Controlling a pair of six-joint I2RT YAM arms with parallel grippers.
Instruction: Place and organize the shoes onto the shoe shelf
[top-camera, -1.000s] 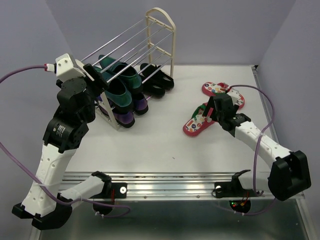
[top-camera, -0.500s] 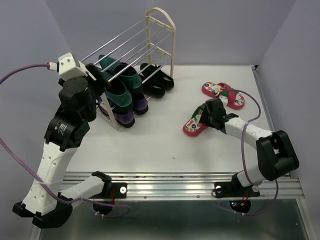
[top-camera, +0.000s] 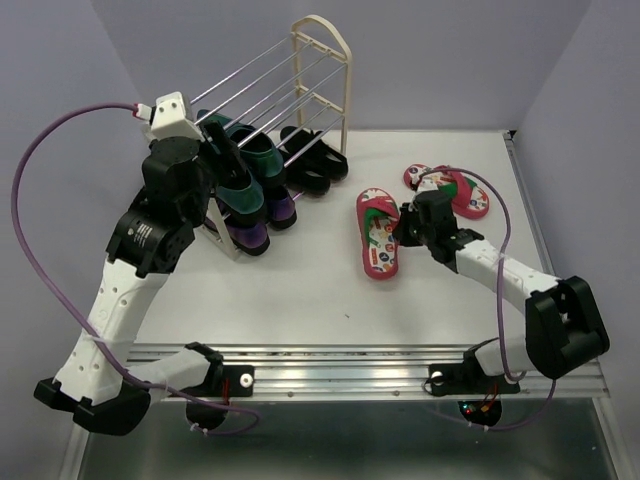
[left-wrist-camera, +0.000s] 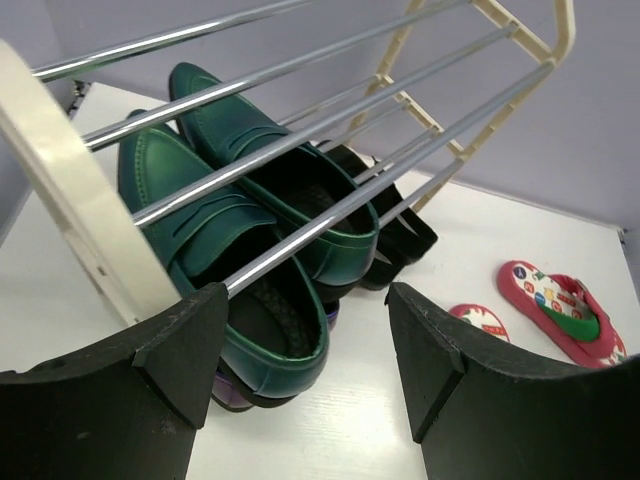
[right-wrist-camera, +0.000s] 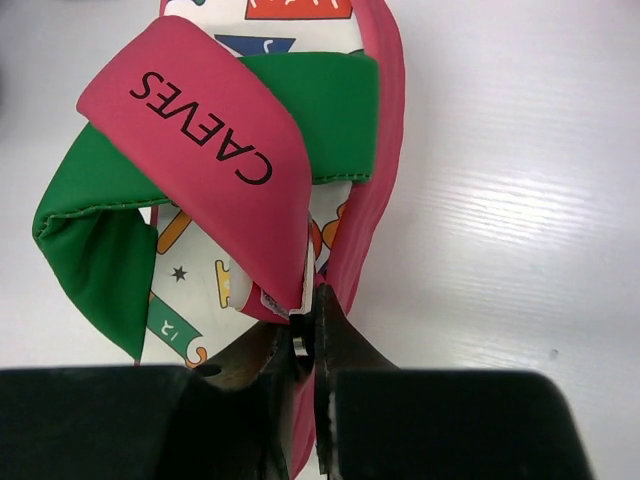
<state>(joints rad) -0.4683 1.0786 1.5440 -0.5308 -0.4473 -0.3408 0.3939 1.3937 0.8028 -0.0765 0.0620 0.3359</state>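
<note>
You are dragging red flip-flop (top-camera: 377, 235) closer to shelf (left-wrist-camera: 60, 190), turning it straight, getting it ready for lifting; right gripper (right-wrist-camera: 308, 330) pinching its edge; left gripper (left-wrist-camera: 308, 300) gaping open at shelf.

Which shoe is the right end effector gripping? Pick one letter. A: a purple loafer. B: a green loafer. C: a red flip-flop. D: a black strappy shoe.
C: the right wrist view shows the right end effector pinched shut on the edge of the red flip-flop with the pink and green straps.
</note>
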